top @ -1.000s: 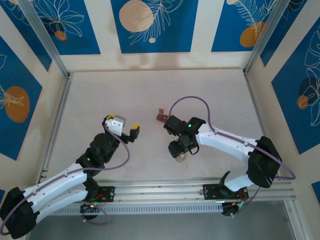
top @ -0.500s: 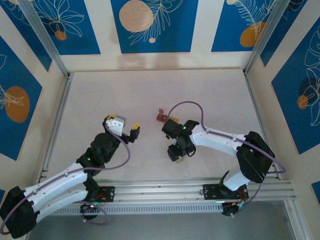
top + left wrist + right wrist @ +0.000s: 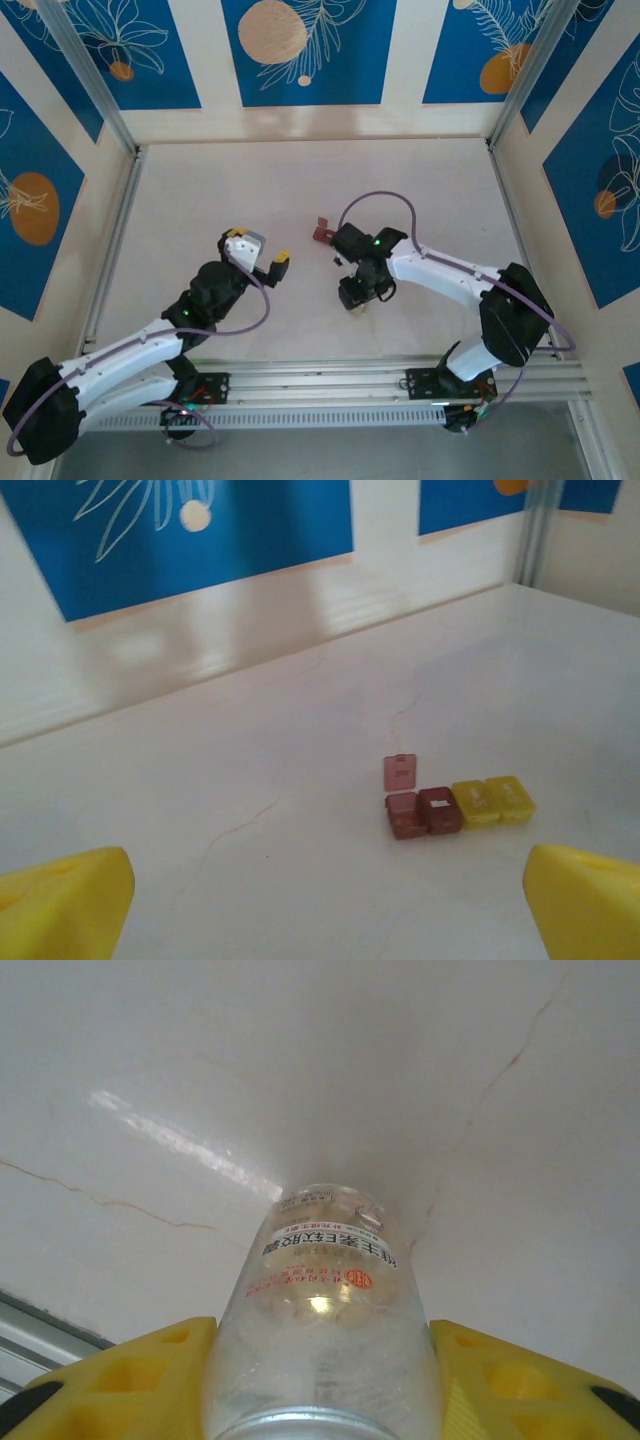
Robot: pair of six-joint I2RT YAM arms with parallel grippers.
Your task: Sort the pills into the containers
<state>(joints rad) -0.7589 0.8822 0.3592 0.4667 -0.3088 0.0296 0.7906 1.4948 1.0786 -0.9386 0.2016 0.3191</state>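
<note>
White table [image 3: 300, 180], blue-panelled walls behind. Right gripper [image 3: 320, 1345] clasped clear vial [image 3: 325, 1280], yellow fingers [image 3: 120, 1380] against both flanks, toward table's six o'clock. Left gripper [image 3: 259, 246] spread wide, empty, at nine o'clock of right. Containers [image 3: 458, 807] sat near, at eleven o'clock of right gripper.

Step judged: secure vial. Best done by gripping mid-body, squeezing gently, lifting level before tipping over open cell.

Count: one vial; four cells in row, two dark red, two yellow; one lid [image 3: 400, 771] raised. Pills possibly inside vial, plastic too hazy to count.
</note>
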